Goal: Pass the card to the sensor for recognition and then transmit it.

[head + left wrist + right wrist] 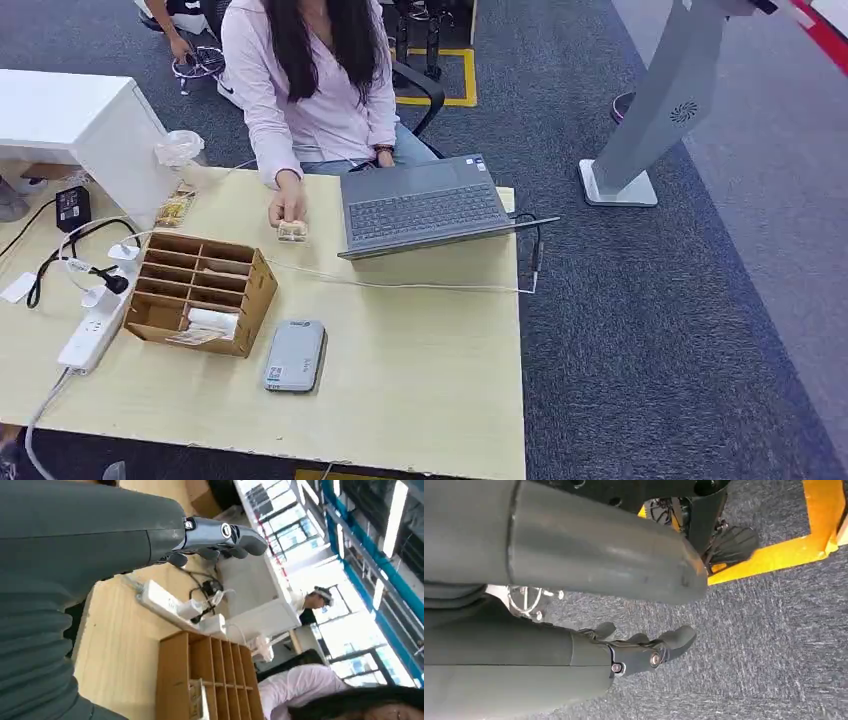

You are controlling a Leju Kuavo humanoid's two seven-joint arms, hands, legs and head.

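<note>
Fingers (220, 532) of the left hand (200, 535) are partly curled, empty, well away from the wooden organizer (200, 292).

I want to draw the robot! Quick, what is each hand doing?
Left hand: holds nothing, fingers partly curled; open or closed cannot be told.
Right hand: open, empty.

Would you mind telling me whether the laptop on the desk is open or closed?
Open. The head view shows the laptop with its keyboard exposed, facing the seated person; its screen cannot be made out.
</note>
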